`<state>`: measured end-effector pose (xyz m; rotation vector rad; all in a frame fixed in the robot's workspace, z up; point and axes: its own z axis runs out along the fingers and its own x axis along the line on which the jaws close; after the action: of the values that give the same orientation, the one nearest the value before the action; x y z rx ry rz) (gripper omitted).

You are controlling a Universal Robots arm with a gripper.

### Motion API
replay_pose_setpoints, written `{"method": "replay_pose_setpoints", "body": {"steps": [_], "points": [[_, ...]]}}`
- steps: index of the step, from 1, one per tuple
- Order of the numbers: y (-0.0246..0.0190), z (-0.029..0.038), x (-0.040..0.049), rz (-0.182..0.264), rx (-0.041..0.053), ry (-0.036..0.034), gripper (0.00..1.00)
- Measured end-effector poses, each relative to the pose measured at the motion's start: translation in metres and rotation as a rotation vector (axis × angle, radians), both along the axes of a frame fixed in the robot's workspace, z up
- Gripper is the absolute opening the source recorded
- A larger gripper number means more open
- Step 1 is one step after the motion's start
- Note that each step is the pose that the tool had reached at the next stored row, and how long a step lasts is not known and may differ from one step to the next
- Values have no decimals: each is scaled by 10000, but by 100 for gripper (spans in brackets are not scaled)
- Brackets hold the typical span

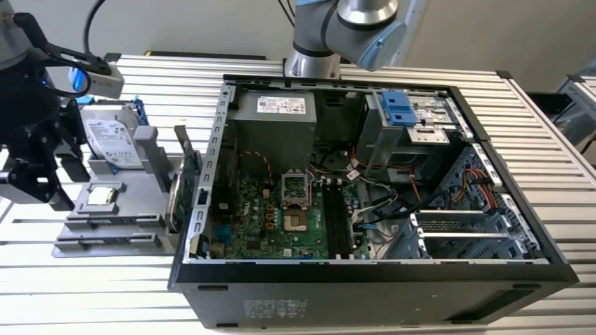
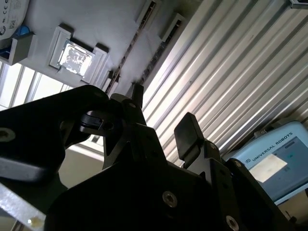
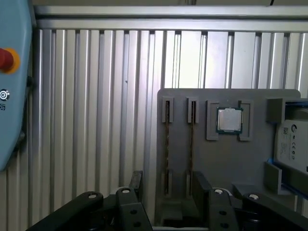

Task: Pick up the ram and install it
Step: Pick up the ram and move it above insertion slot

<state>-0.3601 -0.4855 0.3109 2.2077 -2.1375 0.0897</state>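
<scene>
Two ram sticks (image 3: 167, 139) stand on edge in the tray's (image 3: 240, 163) slots, with the gripper (image 3: 168, 178) poised near them, jaws apart and empty; I'd say it should centre on one stick, stay square, and pinch the flat faces.

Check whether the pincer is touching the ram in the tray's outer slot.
Cannot tell. In the first wrist view the open pincer flanks the end of the ram, but the depth between them is not readable.
</scene>
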Motion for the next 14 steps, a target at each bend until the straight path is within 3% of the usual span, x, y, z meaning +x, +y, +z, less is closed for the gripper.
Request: {"method": "replay_pose_setpoints", "body": {"steps": [14], "points": [[0, -108, 0, 56, 0, 12, 100]]}}
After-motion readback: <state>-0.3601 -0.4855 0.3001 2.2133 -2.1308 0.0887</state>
